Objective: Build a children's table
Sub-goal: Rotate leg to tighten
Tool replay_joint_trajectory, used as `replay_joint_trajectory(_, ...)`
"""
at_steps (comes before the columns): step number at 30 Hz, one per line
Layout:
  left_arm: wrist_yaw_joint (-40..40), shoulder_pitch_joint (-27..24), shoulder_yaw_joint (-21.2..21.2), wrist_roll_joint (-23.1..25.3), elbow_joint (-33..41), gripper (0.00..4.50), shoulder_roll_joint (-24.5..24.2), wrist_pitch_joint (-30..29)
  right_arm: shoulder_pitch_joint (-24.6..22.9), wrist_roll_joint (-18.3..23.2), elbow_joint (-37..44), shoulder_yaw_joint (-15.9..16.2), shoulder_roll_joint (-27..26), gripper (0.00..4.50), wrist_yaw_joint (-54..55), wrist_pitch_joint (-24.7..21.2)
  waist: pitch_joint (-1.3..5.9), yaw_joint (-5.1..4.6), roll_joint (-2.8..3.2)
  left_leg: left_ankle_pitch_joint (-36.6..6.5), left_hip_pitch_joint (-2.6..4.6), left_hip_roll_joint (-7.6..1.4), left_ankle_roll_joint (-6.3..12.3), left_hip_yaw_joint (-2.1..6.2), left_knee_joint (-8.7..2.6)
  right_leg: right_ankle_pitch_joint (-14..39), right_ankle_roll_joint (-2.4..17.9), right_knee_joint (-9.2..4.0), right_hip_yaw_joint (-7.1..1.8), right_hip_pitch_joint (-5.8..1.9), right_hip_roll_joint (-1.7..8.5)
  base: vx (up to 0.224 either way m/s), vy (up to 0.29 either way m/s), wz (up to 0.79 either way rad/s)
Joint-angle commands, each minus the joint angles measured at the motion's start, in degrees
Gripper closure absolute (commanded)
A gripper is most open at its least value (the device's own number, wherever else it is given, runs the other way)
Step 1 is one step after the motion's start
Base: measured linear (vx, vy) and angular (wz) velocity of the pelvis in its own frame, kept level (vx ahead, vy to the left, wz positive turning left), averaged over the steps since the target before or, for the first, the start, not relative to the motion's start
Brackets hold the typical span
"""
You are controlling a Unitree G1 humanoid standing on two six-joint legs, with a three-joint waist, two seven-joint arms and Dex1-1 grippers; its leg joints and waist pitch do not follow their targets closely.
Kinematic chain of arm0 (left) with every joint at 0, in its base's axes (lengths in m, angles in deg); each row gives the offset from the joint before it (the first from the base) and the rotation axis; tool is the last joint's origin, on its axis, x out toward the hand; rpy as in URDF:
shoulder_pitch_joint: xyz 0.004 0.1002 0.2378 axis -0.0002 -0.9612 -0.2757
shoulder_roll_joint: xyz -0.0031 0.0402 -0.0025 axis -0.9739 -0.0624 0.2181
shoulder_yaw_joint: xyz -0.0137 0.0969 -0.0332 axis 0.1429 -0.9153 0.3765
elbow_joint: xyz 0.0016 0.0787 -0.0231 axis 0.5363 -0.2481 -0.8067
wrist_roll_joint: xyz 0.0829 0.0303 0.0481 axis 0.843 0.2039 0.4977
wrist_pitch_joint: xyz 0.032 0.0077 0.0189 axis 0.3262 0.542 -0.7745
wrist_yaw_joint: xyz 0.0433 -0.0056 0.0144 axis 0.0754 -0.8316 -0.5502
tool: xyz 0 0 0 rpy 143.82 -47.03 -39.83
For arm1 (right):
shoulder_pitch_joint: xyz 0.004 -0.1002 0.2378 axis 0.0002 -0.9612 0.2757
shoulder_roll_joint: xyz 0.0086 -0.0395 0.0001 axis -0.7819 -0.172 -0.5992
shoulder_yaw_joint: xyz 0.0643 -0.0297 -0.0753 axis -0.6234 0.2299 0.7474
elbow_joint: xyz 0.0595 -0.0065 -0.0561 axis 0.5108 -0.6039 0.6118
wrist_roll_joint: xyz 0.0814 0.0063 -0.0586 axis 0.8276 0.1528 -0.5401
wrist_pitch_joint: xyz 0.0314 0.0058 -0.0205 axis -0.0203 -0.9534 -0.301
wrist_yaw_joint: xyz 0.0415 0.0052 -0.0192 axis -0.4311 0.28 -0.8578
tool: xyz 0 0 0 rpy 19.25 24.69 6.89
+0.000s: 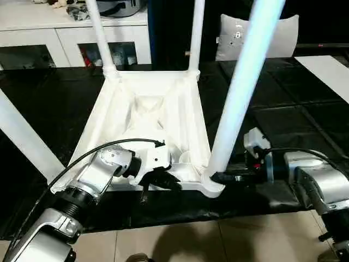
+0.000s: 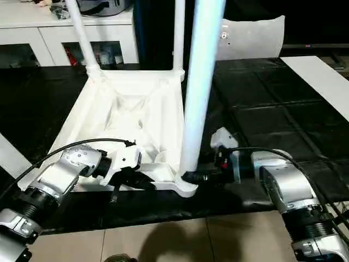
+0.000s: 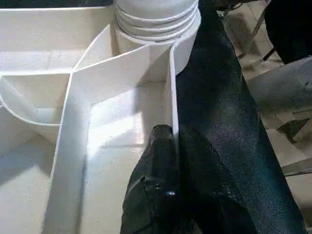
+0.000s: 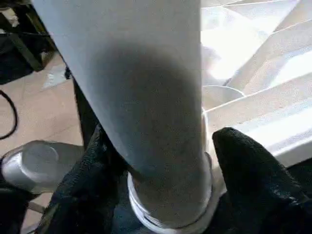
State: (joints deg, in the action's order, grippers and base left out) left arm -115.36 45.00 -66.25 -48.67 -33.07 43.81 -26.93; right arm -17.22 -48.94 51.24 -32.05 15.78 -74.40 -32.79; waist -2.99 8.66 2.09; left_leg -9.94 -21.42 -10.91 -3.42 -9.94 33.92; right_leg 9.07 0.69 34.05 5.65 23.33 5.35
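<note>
Plainly no readable writing, right end effector (image 4: pixel 161 165) closing around leg (image 1: pixel 240 93), left end effector (image 3: pixel 163 161) pinching tabletop rim (image 3: pixel 171 97)

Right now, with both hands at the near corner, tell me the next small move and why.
Probably twist the leg further into its corner socket. The right hand is closing around its base, and the right wrist view shows thread rings still exposed there. The left hand pinches the tabletop's rim beside it, bracing the upturned top.
</note>
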Motion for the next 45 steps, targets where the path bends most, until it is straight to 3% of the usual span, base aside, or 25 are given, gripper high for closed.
replay_joint_trajectory(1, -2.5, 0.8, -0.8, -1.6, 2.2, 4.50, 0.6, 1.6, -0.5, 1.4, 2.0, 0.2, 0.4, 1.89, -0.9, -1.3, 4.02, -0.29, -1.07, -12.5, 0.64, -2.41, 2.86, 0.48, -3.89, 20.5, 9.1, -4.38, -2.87, -2.96, 3.60, 0.000, 0.000, 0.00)
replay_joint_trajectory(6, -2.0, 0.4, -0.2, -1.8, 2.2, 4.50, 0.8, 1.1, -1.1, 3.5, 3.2, -0.6, -0.3, 2.30, -0.9, -3.4, 3.98, -0.23, -1.13, -12.9, 0.62, -2.38, 2.60, 0.46, -3.90, 21.5, 9.0, -4.46, -2.85, -2.94, 3.71, 0.000, 0.000, 0.00)
replay_joint_trajectory(14, 3.5, -0.8, 2.4, -3.0, 4.4, 4.50, 3.0, -4.9, -3.6, 4.6, 6.9, -2.9, -4.3, 2.43, 8.0, -6.8, 3.79, -0.57, -1.19, -13.3, 0.65, -2.21, 1.78, 0.61, -4.12, 24.1, 7.7, -4.77, -2.73, -2.85, 3.70, 0.000, 0.000, 0.00)
replay_joint_trajectory(15, 6.8, -1.2, 3.6, -3.3, 6.0, 4.50, 4.3, -8.4, -3.5, 2.2, 6.7, -3.5, -7.1, 2.43, 15.2, -8.0, 3.70, -0.83, -0.92, -14.4, 0.72, -2.16, 1.41, 0.65, -4.18, 26.1, 7.0, -5.05, -2.68, -2.82, 3.69, 0.000, 0.000, 0.00)
replay_joint_trajectory(16, 10.8, -1.3, 4.8, -3.4, 6.9, 4.50, 6.0, -11.1, -2.8, -0.2, 5.5, -4.4, -10.3, 2.44, 22.5, -9.4, 3.46, -1.24, -1.06, -15.2, 0.66, -1.97, 0.89, 0.75, -4.29, 27.9, 6.5, -5.28, -2.55, -2.75, 3.68, 0.000, 0.000, 0.00)
replay_joint_trajectory(17, 11.4, -1.2, 4.9, -3.3, 7.0, 4.50, 6.3, -11.4, -2.7, -0.5, 5.3, -4.6, -10.8, 2.44, 23.6, -9.7, 3.44, -1.56, -0.67, -15.6, 0.56, -1.92, 0.22, 0.85, -4.31, 28.6, 6.2, -5.15, -2.48, -2.83, 3.66, 0.000, 0.000, 0.00)
replay_joint_trajectory(18, 13.8, -1.2, 5.5, -3.3, 7.3, 4.50, 7.5, -12.9, -1.9, -1.3, 4.1, -5.7, -12.9, 2.44, 27.7, -10.8, 3.44, -2.39, -1.04, -16.3, 0.49, -1.59, -0.47, 0.96, -4.31, 30.8, 5.1, -5.64, -2.12, -2.93, 3.64, 0.000, 0.000, 0.00)
replay_joint_trajectory(19, 13.8, -1.2, 5.5, -3.3, 7.3, 4.50, 7.5, -12.9, -1.9, -1.3, 4.1, -5.7, -12.9, 2.45, 27.7, -10.8, 3.50, -3.04, -1.03, -16.5, 0.55, -1.46, -0.65, 1.05, -4.31, 31.8, 4.2, -5.89, -1.97, -2.95, 3.59, 0.000, 0.000, 0.00)
replay_joint_trajectory(20, 18.4, -0.9, 6.6, -2.9, 7.7, 4.50, 10.1, -15.2, -0.3, -3.2, 1.5, -7.5, -16.4, 2.45, 35.5, -11.6, 3.48, -3.81, -0.97, -16.6, 0.35, -1.40, -0.27, 1.08, -4.32, 31.8, 3.9, -5.95, -2.04, -2.99, 3.56, 0.000, 0.000, 0.00)
replay_joint_trajectory(24, 29.3, 0.5, 9.6, -2.0, 7.5, 4.50, 16.6, -19.2, 2.4, -6.2, -3.1, -10.0, -22.1, 2.46, 48.0, -9.3, 3.57, -5.50, -1.17, -16.0, 0.57, -1.14, -0.16, 0.90, -3.92, 31.0, 4.6, -6.21, -1.89, -2.58, 3.33, 0.000, 0.000, 0.00)
replay_joint_trajectory(25, 30.3, 0.7, 9.8, -1.9, 7.4, 4.50, 17.3, -19.2, 2.4, -5.9, -3.3, -9.9, -22.3, 2.46, 47.6, -8.3, 3.67, -5.50, -1.17, -15.5, 0.62, -1.03, 0.66, 0.75, -3.76, 30.5, 4.5, -6.31, -1.99, -2.60, 3.31, 0.000, 0.000, 0.00)
replay_joint_trajectory(26, 31.4, 1.0, 10.0, -1.8, 7.1, 4.50, 18.0, -18.5, 2.4, -5.8, -3.4, -9.7, -22.5, 1.93, 47.4, -7.4, 3.71, -5.53, -1.44, -15.1, 0.47, -1.02, 1.16, 0.66, -3.75, 30.0, 4.5, -6.30, -2.04, -2.66, 3.21, 0.000, 0.000, 0.00)
replay_joint_trajectory(27, 32.1, 1.2, 9.9, -2.0, 6.9, 4.50, 19.0, -17.7, 2.2, -4.8, -2.9, -10.1, -23.1, 1.79, 46.9, -6.4, 3.84, -5.20, -1.40, -14.0, 0.53, -1.13, 1.93, 0.59, -3.74, 28.2, 4.7, -6.15, -2.21, -2.66, 3.20, 0.000, 0.000, 0.00)
replay_joint_trajectory(30, 32.1, 0.9, 9.3, -1.8, 8.2, 4.50, 18.9, -18.5, 1.8, -4.6, -0.8, -10.7, -23.9, 1.72, 46.5, -7.1, 4.19, -4.73, -1.30, -10.3, 0.12, -1.37, 3.03, 0.55, -3.76, 21.1, 6.6, -5.09, -2.52, -3.07, 3.05, 0.000, 0.000, 0.00)
replay_joint_trajectory(31, 32.2, 0.8, 9.3, -1.7, 8.5, 4.50, 18.9, -18.8, 1.7, -4.7, -0.4, -10.7, -23.8, 1.38, 46.3, -7.0, 4.36, -4.46, -1.18, -8.5, 0.04, -1.52, 3.43, 0.57, -3.73, 17.5, 7.6, -4.54, -2.63, -3.20, 3.05, 0.000, 0.000, 0.00)
replay_joint_trajectory(34, 31.6, 0.4, 9.1, -1.0, 9.2, 4.50, 17.7, -19.1, 1.5, -4.7, -0.1, -11.0, -22.7, 1.24, 44.9, -6.3, 4.48, -4.25, -1.22, -6.9, -0.19, -1.44, 4.37, 0.39, -3.48, 13.1, 9.5, -4.05, -2.65, -3.38, 3.07, 0.000, 0.000, 0.00)
replay_joint_trajectory(40, 26.7, -0.1, 8.1, -1.0, 8.8, 4.50, 14.0, -16.6, 0.6, -3.3, 0.5, -9.8, -16.3, 0.67, 36.3, -4.2, 4.23, -3.57, -1.04, -8.8, -0.15, -1.54, 4.53, 0.35, -3.42, 17.1, 8.4, -4.56, -2.57, -3.18, 3.11, 0.000, 0.000, 0.00)
replay_joint_trajectory(45, 19.5, -0.6, 6.8, -1.2, 6.7, 4.50, 9.9, -8.3, -0.8, -2.0, 3.1, -8.1, -8.8, 0.14, 24.0, -3.5, 4.10, -2.94, -1.17, -10.5, 0.02, -1.87, 4.30, 0.40, -3.54, 18.9, 7.4, -4.70, -2.71, -3.06, 3.18, 0.000, 0.000, 0.00)
